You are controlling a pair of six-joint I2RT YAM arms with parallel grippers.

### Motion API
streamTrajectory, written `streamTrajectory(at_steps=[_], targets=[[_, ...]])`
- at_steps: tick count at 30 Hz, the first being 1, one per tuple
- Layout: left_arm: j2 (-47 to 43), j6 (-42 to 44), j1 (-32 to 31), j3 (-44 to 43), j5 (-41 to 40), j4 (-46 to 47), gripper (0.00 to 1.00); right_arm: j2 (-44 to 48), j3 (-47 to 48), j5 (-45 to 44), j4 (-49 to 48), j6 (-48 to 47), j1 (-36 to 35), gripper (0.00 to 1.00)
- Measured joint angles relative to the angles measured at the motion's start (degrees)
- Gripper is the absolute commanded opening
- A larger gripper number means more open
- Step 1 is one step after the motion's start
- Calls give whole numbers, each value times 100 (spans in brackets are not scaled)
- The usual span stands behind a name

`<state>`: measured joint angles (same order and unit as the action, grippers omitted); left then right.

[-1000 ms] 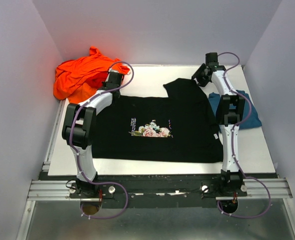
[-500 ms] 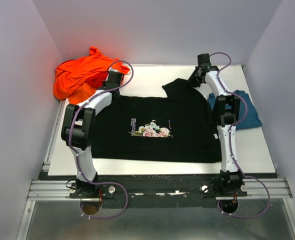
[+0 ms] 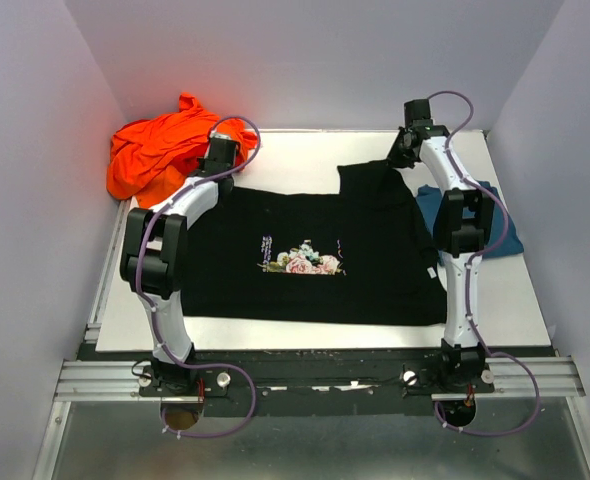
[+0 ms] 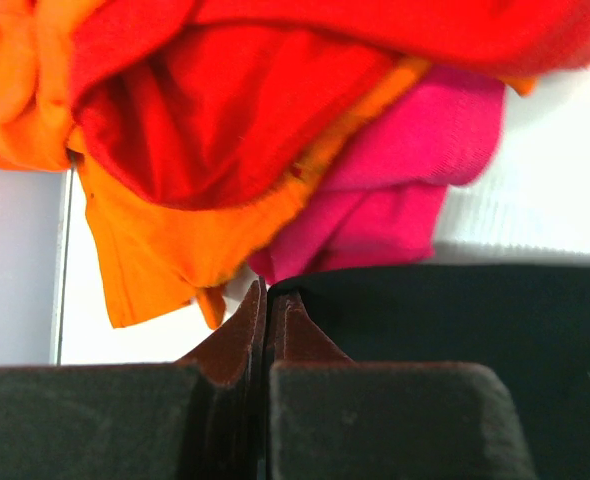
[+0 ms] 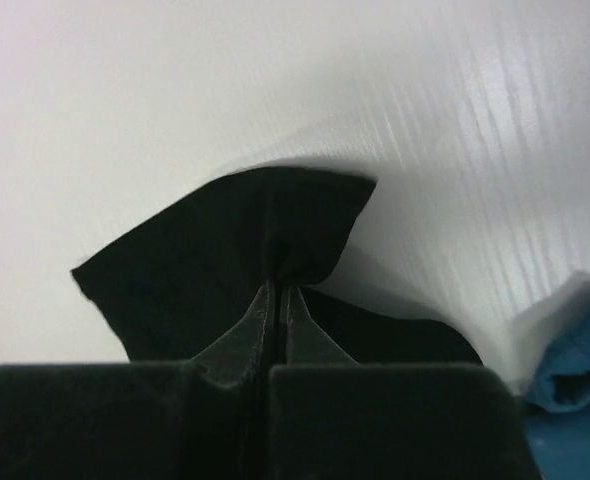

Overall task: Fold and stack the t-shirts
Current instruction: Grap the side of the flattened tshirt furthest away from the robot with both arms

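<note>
The black t-shirt [image 3: 305, 260] lies spread flat on the table, its flower print facing up. My left gripper [image 3: 218, 166] is at its far left corner, jaws shut on the black edge [image 4: 268, 290]. My right gripper [image 3: 400, 160] is at the far right sleeve, which sticks out toward the back. Its jaws are shut with black cloth bunched at the tips [image 5: 278, 285]. An orange t-shirt [image 3: 160, 150] lies crumpled at the far left, and a magenta-pink one [image 4: 405, 190] shows beneath it. The teal-blue t-shirt [image 3: 500, 235] lies on the right, partly behind the right arm.
The white table surface [image 3: 295, 150] runs behind the black shirt, with grey walls close on three sides. The orange heap [image 4: 165, 250] hangs just beyond the left fingertips. A teal corner [image 5: 580, 350] lies to the right of the right gripper.
The right gripper has come onto the black sleeve and closed on it, shifting the sleeve a little to the right. The left gripper stays shut and has edged slightly toward the back.
</note>
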<state>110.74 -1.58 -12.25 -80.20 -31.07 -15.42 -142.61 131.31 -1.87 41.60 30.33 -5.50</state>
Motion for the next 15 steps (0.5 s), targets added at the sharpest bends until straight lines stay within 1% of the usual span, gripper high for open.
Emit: streamTrajectory(at_steps=[4, 8, 10, 15], targets=[[-20, 131, 195, 20, 9, 299, 0, 472, -385, 98, -133, -341, 26, 2], [-315, 426, 275, 684, 94, 835, 0, 984, -1008, 291, -282, -568, 33, 2], [-374, 529, 275, 826, 140, 935, 0, 1182, -1276, 428, -380, -629, 33, 1], [-343, 739, 264, 664, 363, 970, 0, 1443, -1727, 710, -555, -693, 33, 1]])
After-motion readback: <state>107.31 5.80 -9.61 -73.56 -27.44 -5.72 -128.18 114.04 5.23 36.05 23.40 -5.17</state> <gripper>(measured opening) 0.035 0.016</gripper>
